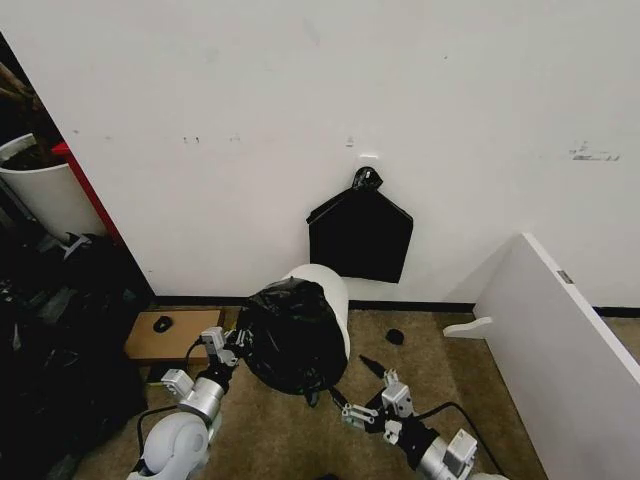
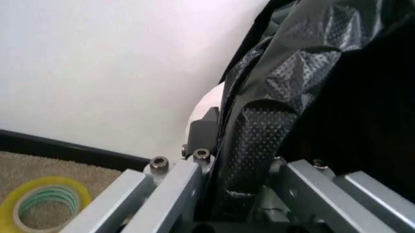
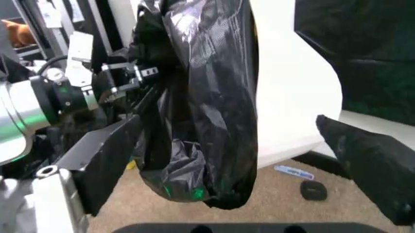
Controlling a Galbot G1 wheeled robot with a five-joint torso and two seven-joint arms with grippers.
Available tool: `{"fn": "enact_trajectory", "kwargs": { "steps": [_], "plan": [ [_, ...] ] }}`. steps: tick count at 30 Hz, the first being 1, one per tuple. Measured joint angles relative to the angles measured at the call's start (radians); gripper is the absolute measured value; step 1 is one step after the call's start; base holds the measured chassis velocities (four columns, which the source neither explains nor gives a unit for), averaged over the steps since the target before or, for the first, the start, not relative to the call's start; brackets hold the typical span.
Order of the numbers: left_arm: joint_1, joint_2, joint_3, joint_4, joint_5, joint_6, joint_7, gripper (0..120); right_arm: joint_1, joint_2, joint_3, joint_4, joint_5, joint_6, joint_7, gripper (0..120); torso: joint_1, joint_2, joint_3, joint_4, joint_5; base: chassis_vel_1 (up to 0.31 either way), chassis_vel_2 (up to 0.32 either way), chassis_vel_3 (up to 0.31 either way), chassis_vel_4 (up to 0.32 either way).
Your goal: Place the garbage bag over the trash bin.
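Carpeted floor against a white wall. trash bin point(image 1: 325, 290) stands there tilted, garbage bag point(image 1: 292, 335) draped over its mouth and front. left gripper point(image 1: 228, 350) is pinched on the bag's edge at the bin's side. right gripper point(image 1: 362, 413) sits low nearby, fingers apart, empty. To finish well: pull the film evenly down round the rim; it tears easily. No legible writing.

The garbage bag point(image 1: 291, 336) hides most of the trash bin point(image 1: 330, 285), including its mouth.
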Motion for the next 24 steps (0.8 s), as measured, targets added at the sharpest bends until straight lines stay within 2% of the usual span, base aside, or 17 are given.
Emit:
{"fn": "enact_trajectory", "kwargs": {
  "steps": [8,11,24],
  "plan": [
    [-0.002,0.002,0.004,-0.005,-0.009,0.001,0.0,0,0.016,0.012,-0.004,-0.042,-0.014,-0.029,0.017,100,0.0,0.0,0.0,0.0,0.0001,0.0,0.0,0.0,0.0],
    [-0.003,0.004,0.005,-0.006,-0.012,0.002,0.001,0,0.031,0.019,-0.002,-0.056,-0.014,-0.025,0.011,93,0.0,0.0,0.0,0.0001,0.0,0.0,0.0,0.0,0.0],
    [-0.009,-0.004,0.014,-0.004,-0.011,0.003,0.003,0,0.054,0.029,-0.002,-0.076,0.001,-0.027,-0.012,43,0.0,0.0,0.0,0.0001,-0.0001,0.0,0.0,0.0,0.0]
  ]
}}
